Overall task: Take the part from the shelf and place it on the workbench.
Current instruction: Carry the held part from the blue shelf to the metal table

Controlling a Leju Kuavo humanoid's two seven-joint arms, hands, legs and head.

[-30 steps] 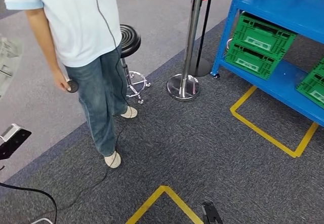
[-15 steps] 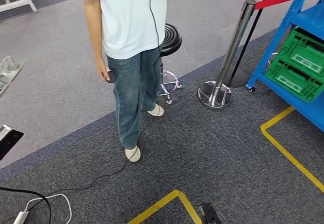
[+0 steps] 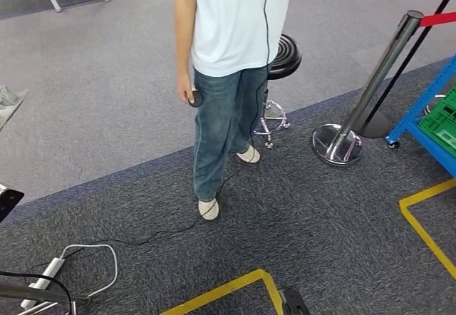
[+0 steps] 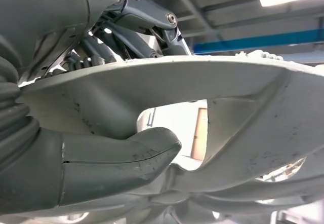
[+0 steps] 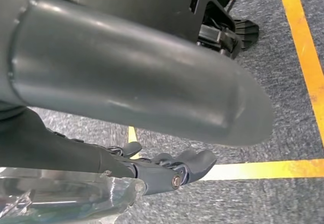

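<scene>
An industrial test hall is suggested by yellow floor tape, a stanchion and blue shelving.

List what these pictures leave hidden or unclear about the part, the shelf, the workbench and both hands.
- Part: left wrist view shows pale grey webbing under the left hand; its outline runs past the edges.
- Shelf: head view, cut off by the right edge, with its green crate.
- Workbench: cannot be made out.
- Right hand: right wrist view, thumb covers the fingers; grip on the clear piece unclear.
</scene>
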